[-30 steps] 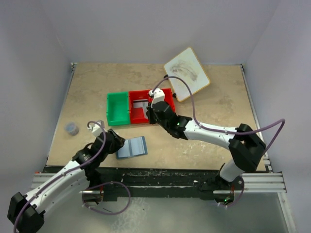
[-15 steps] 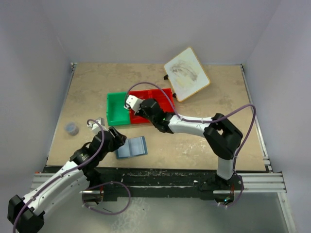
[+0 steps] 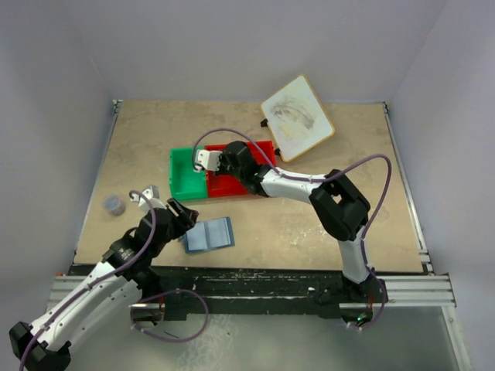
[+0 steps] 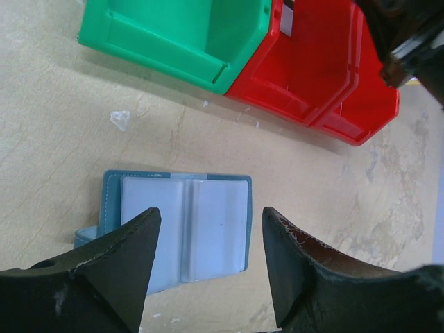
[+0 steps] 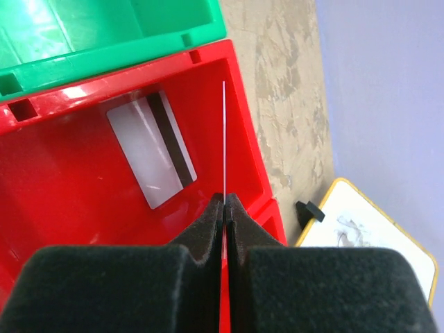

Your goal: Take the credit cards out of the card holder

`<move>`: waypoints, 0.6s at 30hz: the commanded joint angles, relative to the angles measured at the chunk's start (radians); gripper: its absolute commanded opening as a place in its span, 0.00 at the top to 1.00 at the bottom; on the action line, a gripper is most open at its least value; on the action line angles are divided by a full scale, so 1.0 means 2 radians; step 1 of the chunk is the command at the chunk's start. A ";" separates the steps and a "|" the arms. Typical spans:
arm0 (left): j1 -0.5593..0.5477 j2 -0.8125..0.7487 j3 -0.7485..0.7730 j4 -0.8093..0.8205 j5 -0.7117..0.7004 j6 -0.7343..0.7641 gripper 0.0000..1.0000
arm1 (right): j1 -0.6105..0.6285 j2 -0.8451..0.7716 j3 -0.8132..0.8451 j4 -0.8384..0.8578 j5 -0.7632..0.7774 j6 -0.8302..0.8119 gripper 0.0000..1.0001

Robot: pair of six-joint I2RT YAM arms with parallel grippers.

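Right gripper (image 5: 225,202) pinching a card over the red bin (image 5: 62,208); card holder (image 4: 215,232) open by the near edge of the table (image 3: 348,209).
Right fingers pressed together on a thin card (image 5: 224,132) seen edge-on, colour can't tell, above the red bin mid-table. A grey-white striped card (image 5: 149,149) lies flat in that bin. Green bin (image 5: 104,35) sits against it toward the left edge. Left gripper (image 4: 208,218) is spread wide over the card holder, pale blue panels up, left of centre.
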 commanded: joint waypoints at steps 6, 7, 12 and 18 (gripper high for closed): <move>0.000 -0.012 0.049 -0.032 -0.031 -0.003 0.40 | 0.002 0.025 0.051 -0.044 -0.008 -0.064 1.00; 0.000 -0.012 0.052 -0.033 -0.031 -0.002 0.40 | 0.002 0.025 0.047 -0.036 -0.008 -0.068 1.00; 0.000 -0.012 0.059 -0.032 -0.031 0.001 0.39 | 0.002 0.045 0.062 -0.045 0.009 -0.081 1.00; 0.001 -0.018 0.062 -0.044 -0.038 -0.001 0.38 | 0.001 0.068 0.086 -0.037 0.020 -0.098 1.00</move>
